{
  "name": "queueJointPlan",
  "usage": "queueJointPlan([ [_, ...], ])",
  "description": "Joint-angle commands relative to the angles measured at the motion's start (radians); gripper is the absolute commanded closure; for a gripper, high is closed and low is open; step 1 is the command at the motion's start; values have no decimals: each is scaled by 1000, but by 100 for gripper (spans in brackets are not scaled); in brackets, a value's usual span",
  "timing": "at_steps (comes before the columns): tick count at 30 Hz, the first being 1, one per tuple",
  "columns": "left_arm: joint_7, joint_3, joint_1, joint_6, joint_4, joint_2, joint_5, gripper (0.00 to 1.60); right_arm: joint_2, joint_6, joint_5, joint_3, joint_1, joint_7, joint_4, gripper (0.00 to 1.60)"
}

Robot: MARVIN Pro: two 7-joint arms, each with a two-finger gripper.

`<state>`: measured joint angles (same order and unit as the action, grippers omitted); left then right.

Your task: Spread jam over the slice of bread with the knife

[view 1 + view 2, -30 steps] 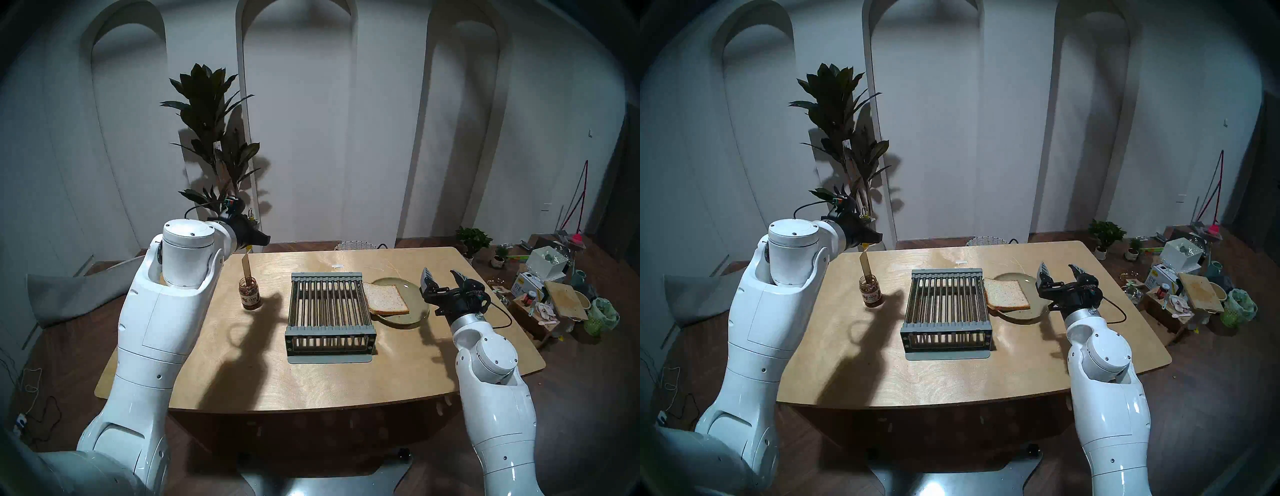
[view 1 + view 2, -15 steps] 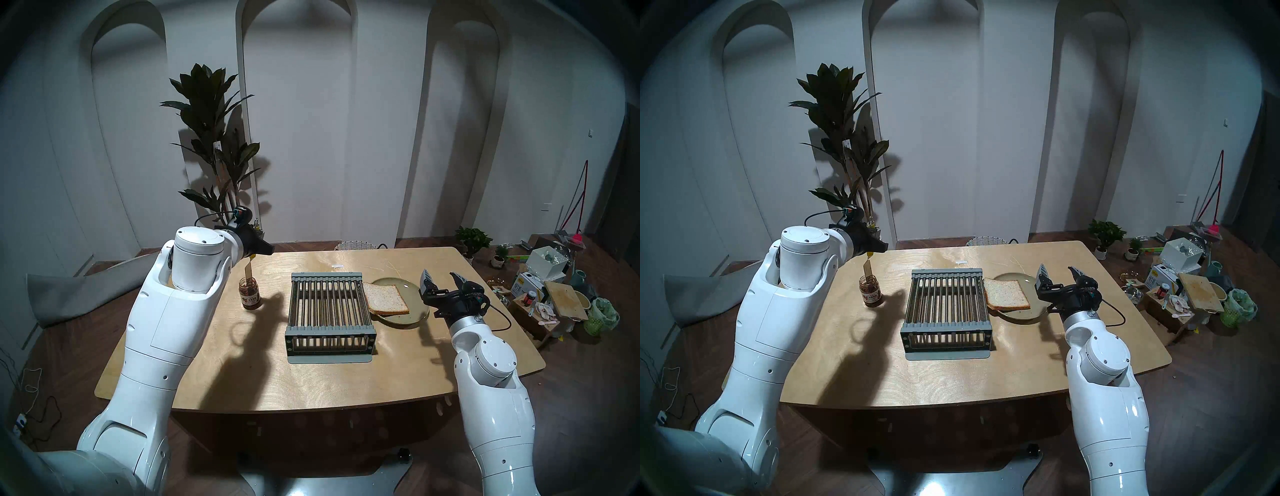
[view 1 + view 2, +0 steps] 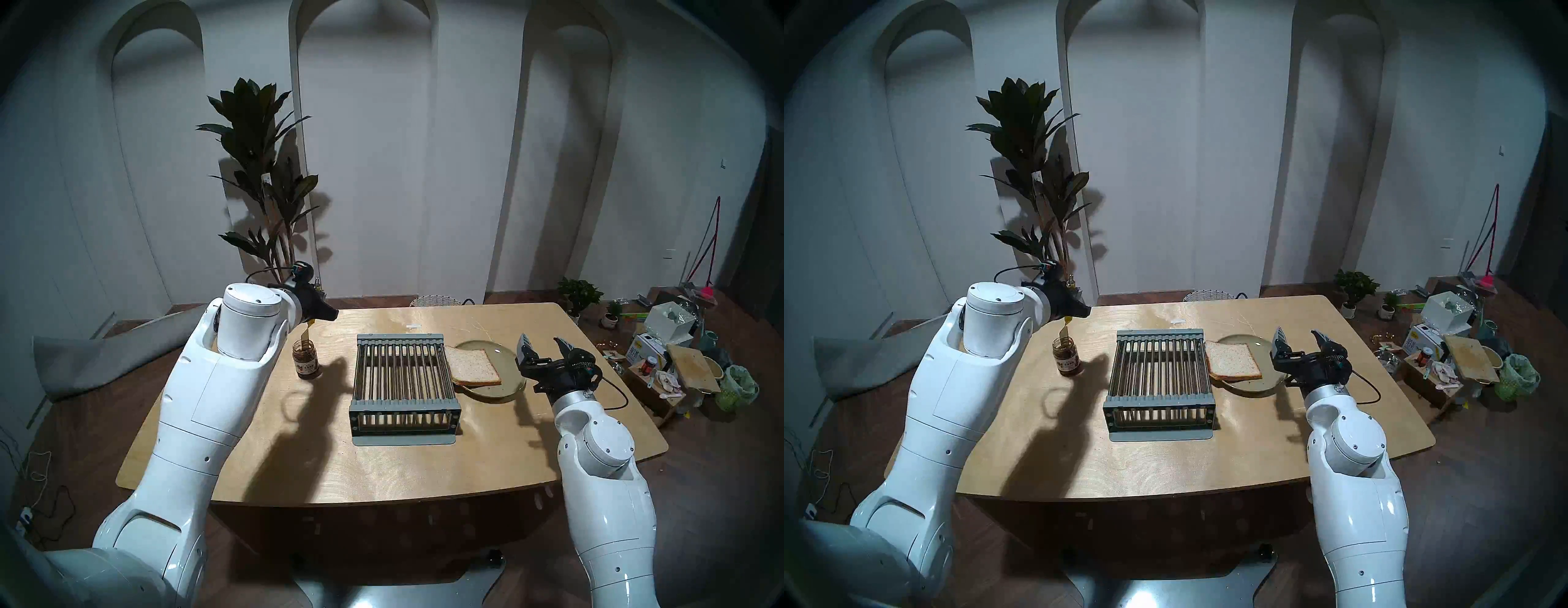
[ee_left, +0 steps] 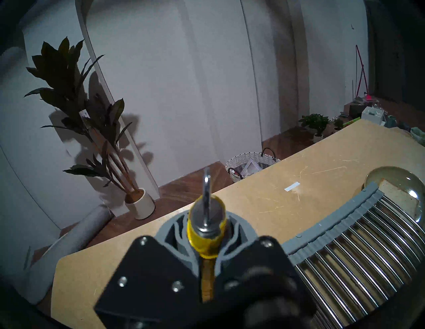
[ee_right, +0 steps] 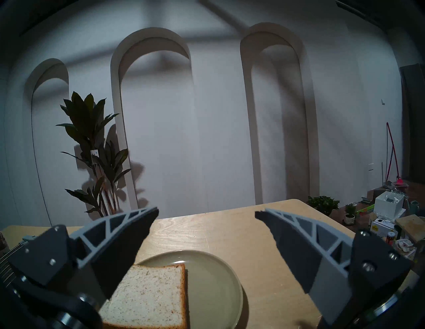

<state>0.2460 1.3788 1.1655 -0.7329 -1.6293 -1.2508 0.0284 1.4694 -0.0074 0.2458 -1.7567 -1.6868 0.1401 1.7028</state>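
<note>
My left gripper is shut on the yellow handle of the knife, which hangs blade down. The blade tip is inside the open mouth of the small labelled jar of dark jam at the table's left. In the left wrist view the knife's handle sits between my shut fingers, metal ring pointing up. The slice of bread lies on the left part of the olive-green plate. My right gripper is open and empty, just right of the plate; its wrist view shows the bread below it.
A grey barred rack stands mid-table between the jar and the plate, its edge touching the bread's side. A wicker basket sits behind the table's far edge. Boxes and clutter lie on the floor at the right.
My left arm has come down and a little to the right, sinking the knife blade further into the jar. The right gripper has shifted slightly and stays open.
</note>
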Motion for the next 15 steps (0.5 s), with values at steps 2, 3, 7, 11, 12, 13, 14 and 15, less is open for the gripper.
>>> queueJointPlan([
  [2, 0, -21, -49, 13, 12, -3, -17, 160, -6, -2, 8, -11, 2, 7, 28, 0],
  [3, 1, -26, -50, 12, 14, -2, -20, 160, -5, -3, 8, -12, 2, 5, 28, 0],
  [7, 3, -43, -51, 7, 18, -2, -29, 160, -1, -5, 11, -18, 4, 2, 26, 0],
  [11, 1, -58, -53, 5, 21, 1, -41, 160, -3, -7, 17, -21, 5, 8, 23, 0],
  [12, 8, -68, -56, 2, 22, 9, -47, 160, -4, -7, 19, -22, 5, 9, 22, 0],
  [13, 3, -72, -55, 1, 21, 9, -53, 160, -4, -7, 19, -22, 5, 10, 22, 0],
  [14, 2, -71, -53, 2, 21, 6, -52, 160, -4, -8, 21, -23, 5, 11, 21, 0],
  [15, 2, -75, -53, 0, 22, 6, -54, 160, -4, -8, 23, -24, 5, 12, 21, 0],
])
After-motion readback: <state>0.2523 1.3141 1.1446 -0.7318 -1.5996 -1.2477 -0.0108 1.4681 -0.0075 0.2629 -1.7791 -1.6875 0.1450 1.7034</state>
